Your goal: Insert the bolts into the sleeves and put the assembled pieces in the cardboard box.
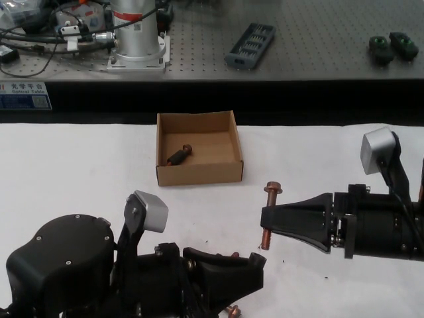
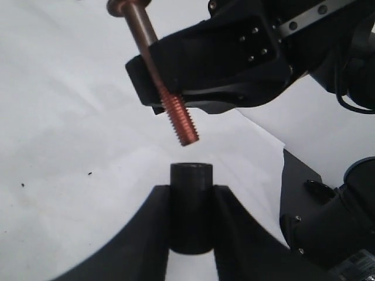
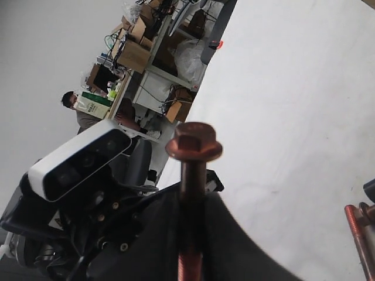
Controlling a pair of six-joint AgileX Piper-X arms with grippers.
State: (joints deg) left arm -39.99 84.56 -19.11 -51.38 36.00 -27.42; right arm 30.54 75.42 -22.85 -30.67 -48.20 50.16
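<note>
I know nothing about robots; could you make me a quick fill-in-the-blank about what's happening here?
The right claw holds a copper ____.
The left claw grips a dark ____.
The bolt's ____ end points at the sleeve.
The box holds ____ finished piece.
Missing: bolt, sleeve, threaded, one.

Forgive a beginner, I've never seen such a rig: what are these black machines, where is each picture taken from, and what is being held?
These are two robot arms at a white-covered bench. One picture looks down from behind them; the other two come from cameras on each arm's wrist. The left claw grips a black sleeve. The right claw holds a copper-coloured bolt, its threaded tip close to the sleeve's opening but not yet inside. Farther back stands an open cardboard box with one assembled piece already in it. Spare bolts lie on the bench.
</note>
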